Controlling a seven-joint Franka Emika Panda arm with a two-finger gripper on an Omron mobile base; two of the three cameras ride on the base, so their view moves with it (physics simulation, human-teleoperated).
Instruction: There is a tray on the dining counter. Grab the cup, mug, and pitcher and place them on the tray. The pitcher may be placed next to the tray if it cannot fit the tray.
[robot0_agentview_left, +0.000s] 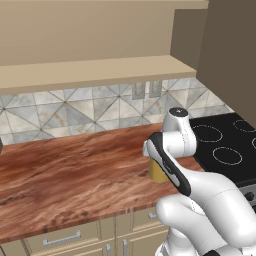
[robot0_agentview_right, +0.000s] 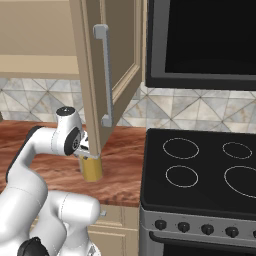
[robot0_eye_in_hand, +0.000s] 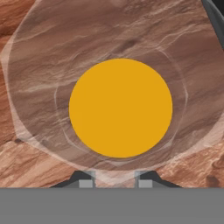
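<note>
The gripper (robot0_eye_in_hand: 115, 178) sits directly over the pitcher (robot0_eye_in_hand: 120, 108) on the wood counter (robot0_agentview_left: 65, 180) beside the stove (robot0_agentview_right: 200, 170), fingertips pinched on its glass rim, and such a thin hold could slip or tip and spill it.

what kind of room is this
A home kitchen, by the look of it: a black stove with round burner rings, a wood-grain counter over beige drawers, and a tiled wall under cabinets.
</note>
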